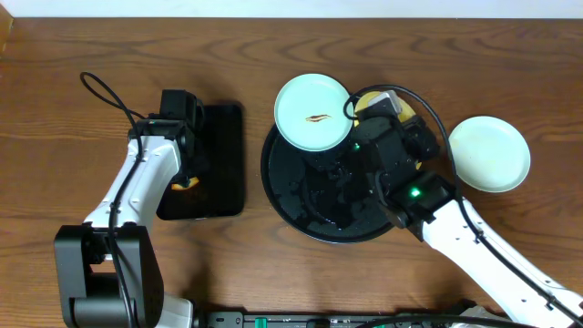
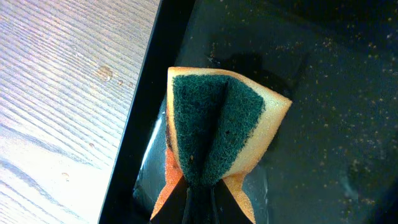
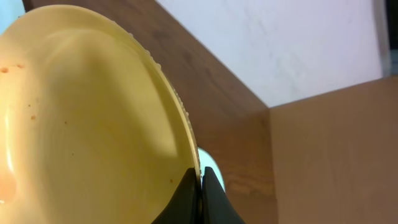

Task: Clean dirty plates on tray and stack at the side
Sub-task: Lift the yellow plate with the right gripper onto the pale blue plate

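Dark wood-grain counter (image 1: 73, 109) carries everything, and a white wall (image 3: 280, 37) shows beyond it in the right wrist view. Near the middle lies the round black tray (image 1: 310, 205), its floor glossy where the arm does not cover it. One mint plate (image 1: 314, 112), with a thin brown smear at its centre, sits at the tray's upper-left edge, overlapping the rim and reaching out over the counter. A second mint plate (image 1: 489, 153), with no mark that I can make out, lies flat on the counter to the right of the tray, apart from it. The right pincer (image 3: 200, 190) is closed on the rim of the yellow plate (image 3: 93, 112), with both dark fingertips pinched tight over the edge. A few small orange-brown specks dot the plate's face near its left side. From overhead only slivers of yellow show around the wrist, above the tray's upper-right part. To the left of the round tray, close beside it but not touching, lies the rectangular black tray (image 1: 214, 137). Over its left half the left pincer (image 2: 199, 202) is clamped on a sponge (image 2: 217, 124), which is folded so that the green scouring face creases inward and the orange foam flares outside. Whether the sponge touches the tray floor I cannot tell.
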`<state>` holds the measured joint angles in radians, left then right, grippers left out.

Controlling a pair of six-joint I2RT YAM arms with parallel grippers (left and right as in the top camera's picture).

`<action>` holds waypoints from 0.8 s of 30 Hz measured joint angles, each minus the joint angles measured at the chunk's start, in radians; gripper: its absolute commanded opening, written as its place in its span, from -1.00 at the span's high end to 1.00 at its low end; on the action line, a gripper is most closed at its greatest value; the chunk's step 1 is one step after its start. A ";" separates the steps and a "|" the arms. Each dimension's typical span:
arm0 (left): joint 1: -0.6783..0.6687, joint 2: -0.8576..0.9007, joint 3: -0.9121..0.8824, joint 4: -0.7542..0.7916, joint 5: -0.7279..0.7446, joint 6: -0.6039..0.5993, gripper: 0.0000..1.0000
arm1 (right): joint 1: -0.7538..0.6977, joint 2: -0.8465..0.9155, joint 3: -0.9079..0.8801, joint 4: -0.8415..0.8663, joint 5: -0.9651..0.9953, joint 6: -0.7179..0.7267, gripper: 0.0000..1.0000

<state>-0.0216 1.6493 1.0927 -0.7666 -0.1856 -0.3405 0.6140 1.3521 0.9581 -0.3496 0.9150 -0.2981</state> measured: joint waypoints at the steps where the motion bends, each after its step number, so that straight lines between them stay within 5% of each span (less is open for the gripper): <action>1: 0.000 0.000 0.000 0.000 0.000 0.000 0.84 | 0.001 0.000 0.000 0.006 0.004 -0.005 0.98; 17: 0.000 0.000 0.000 0.000 0.000 0.000 0.83 | 0.001 0.000 0.000 0.018 0.025 -0.033 0.98; 24: 0.000 0.000 0.000 0.000 0.000 0.000 0.83 | -0.037 0.000 0.000 -0.096 -0.028 0.139 0.98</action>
<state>-0.0216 1.6493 1.0927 -0.7670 -0.1856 -0.3405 0.5770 1.3521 0.9585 -0.4454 0.8871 -0.1593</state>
